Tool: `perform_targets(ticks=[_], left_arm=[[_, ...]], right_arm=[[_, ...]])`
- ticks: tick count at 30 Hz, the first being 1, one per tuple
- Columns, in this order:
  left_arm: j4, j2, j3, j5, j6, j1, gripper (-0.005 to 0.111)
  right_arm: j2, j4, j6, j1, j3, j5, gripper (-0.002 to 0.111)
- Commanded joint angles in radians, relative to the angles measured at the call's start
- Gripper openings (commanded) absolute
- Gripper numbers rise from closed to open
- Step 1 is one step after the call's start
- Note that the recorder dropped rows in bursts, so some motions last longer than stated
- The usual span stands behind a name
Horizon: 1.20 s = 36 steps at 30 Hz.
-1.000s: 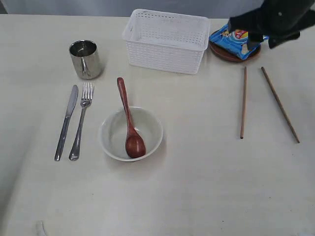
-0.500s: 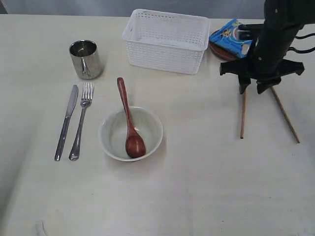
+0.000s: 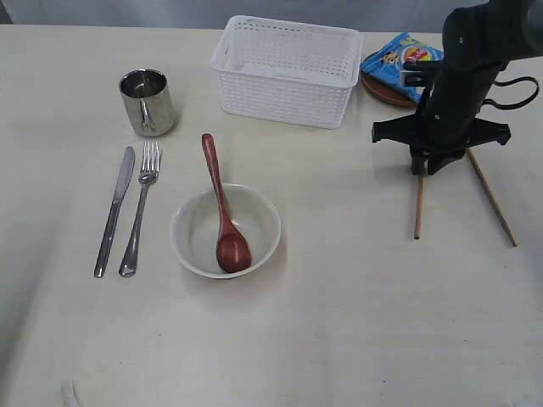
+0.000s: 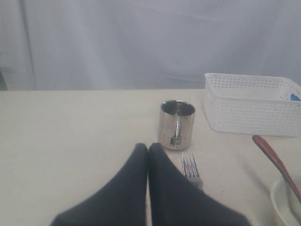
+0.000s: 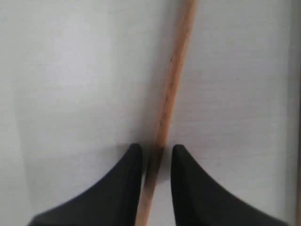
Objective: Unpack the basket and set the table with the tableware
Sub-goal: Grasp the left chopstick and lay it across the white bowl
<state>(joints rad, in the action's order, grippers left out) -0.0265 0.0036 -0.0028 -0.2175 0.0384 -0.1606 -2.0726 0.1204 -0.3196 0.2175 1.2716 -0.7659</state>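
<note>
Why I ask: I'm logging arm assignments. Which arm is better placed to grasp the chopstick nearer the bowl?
Right. The right gripper is open astride that chopstick, a finger on each side. The left gripper is shut, held back well short of the mug and fork.

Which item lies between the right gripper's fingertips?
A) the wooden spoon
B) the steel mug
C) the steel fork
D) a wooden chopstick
D: in the right wrist view a chopstick runs straight into the gap between the fingertips of the right gripper, while the spoon rests in the bowl, well away from that arm.
</note>
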Motion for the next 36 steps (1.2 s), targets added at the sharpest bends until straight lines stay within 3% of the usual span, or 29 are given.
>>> perform_targets(ticks=[1, 5, 8, 15, 17, 20, 23, 28, 36], left_arm=[[0.000, -0.004, 0.003, 0.006, 0.000, -0.001, 0.000], [0.000, -0.004, 0.003, 0.006, 0.000, -0.001, 0.000], [0.000, -0.004, 0.003, 0.006, 0.000, -0.001, 0.000], [-0.005, -0.004, 0.003, 0.006, 0.000, -0.001, 0.000], [-0.005, -0.004, 0.003, 0.006, 0.000, -0.001, 0.000], [-0.005, -0.004, 0.003, 0.006, 0.000, -0.001, 0.000], [-0.005, -0.004, 0.003, 0.006, 0.000, -0.001, 0.000], [-0.005, -0.004, 0.003, 0.006, 0.000, -0.001, 0.000], [-0.005, -0.004, 0.003, 0.006, 0.000, -0.001, 0.000]], right_arm=[[-0.028, -0.034, -0.005, -0.006, 0.001, 0.010, 0.023], [-0.048, -0.045, 0.013, -0.006, 0.001, 0.015, 0.019], [-0.050, -0.045, 0.056, -0.006, 0.001, 0.003, -0.001], [0.101, -0.045, 0.154, -0.006, 0.001, -0.140, -0.001], [0.191, -0.114, 0.195, -0.004, 0.001, -0.200, -0.001], [0.338, -0.403, 0.404, 0.001, 0.001, -0.251, -0.001], [0.438, -0.547, 0.568, 0.107, 0.001, -0.250, -0.001], [0.409, -0.532, 0.708, 0.395, 0.018, -0.228, -0.001], [0.203, -0.364, 0.713, 0.579, 0.194, -0.367, -0.001]])
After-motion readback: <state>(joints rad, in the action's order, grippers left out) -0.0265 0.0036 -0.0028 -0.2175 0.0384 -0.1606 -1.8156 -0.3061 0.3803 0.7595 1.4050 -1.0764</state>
